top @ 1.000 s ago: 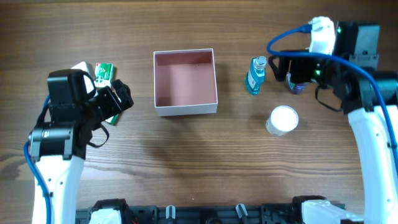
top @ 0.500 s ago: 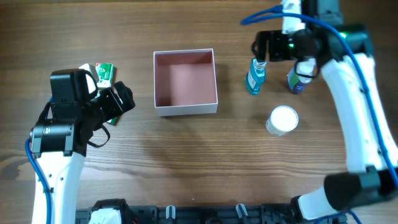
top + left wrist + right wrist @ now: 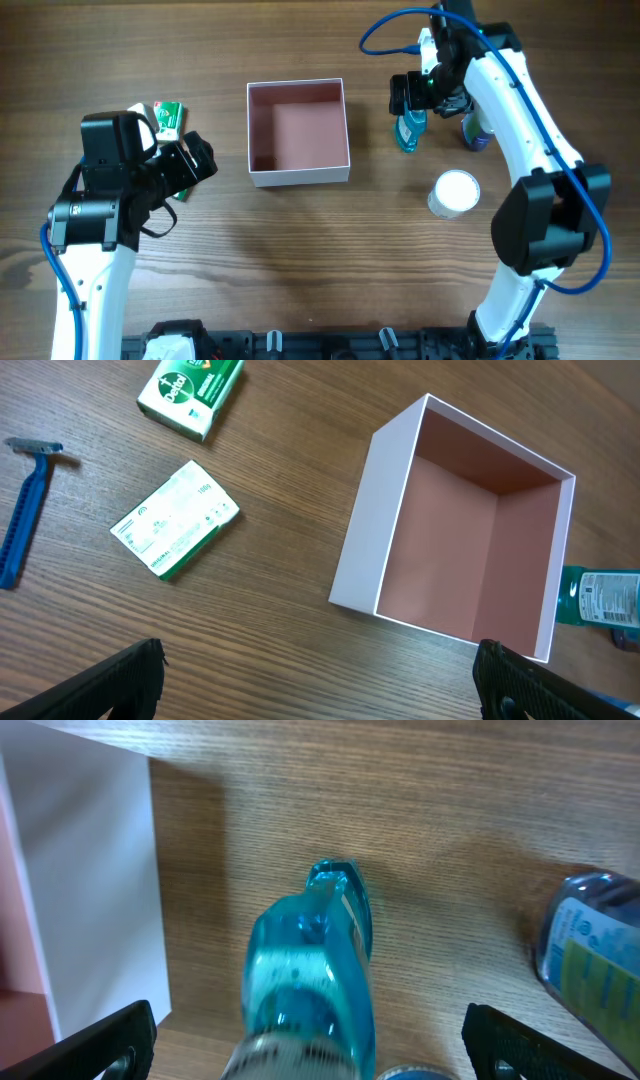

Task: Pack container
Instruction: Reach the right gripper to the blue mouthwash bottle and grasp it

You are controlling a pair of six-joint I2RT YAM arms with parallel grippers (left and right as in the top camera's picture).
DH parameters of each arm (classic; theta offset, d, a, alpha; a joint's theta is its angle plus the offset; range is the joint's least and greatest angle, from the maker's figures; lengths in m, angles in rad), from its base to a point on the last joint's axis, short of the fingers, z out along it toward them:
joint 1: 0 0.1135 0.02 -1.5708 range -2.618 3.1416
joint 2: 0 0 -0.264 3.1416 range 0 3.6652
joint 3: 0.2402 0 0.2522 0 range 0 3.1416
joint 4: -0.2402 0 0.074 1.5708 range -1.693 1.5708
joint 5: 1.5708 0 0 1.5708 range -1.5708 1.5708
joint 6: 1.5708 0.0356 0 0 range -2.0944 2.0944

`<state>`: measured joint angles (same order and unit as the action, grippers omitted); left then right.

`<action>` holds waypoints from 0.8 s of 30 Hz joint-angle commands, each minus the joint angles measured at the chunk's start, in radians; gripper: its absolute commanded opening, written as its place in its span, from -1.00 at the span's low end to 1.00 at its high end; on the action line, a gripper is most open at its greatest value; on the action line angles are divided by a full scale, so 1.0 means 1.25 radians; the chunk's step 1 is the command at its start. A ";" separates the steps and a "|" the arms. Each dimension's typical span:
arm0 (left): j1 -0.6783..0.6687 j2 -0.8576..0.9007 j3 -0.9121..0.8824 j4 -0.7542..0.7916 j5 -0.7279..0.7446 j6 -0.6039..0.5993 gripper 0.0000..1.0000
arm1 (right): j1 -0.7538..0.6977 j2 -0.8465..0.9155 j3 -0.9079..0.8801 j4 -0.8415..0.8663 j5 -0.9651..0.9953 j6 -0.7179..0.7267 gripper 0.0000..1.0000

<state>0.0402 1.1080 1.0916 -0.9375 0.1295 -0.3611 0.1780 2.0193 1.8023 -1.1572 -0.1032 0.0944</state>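
Note:
The container is a square white-walled box with a dusty-pink inside, standing empty at the table's middle back; it also shows in the left wrist view and the right wrist view. My right gripper is open and straddles a teal bottle just right of the box; in the right wrist view the fingers flank the bottle without touching it. My left gripper is open and empty left of the box, its fingers near the green boxes.
A dark blue labelled bottle stands right of the teal one. A round white-lidded jar stands nearer the front. Two green boxes and a blue razor lie left of the container.
My right arm has swung left from the table's far right to over the teal bottle. The left arm has barely moved.

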 commanded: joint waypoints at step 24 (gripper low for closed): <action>-0.002 -0.001 0.017 0.004 0.012 0.010 1.00 | 0.002 0.021 0.002 -0.007 0.014 0.031 -0.08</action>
<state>0.0402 1.1080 1.0916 -0.9356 0.1295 -0.3611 0.1780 2.0384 1.8023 -1.1633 -0.0998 0.1280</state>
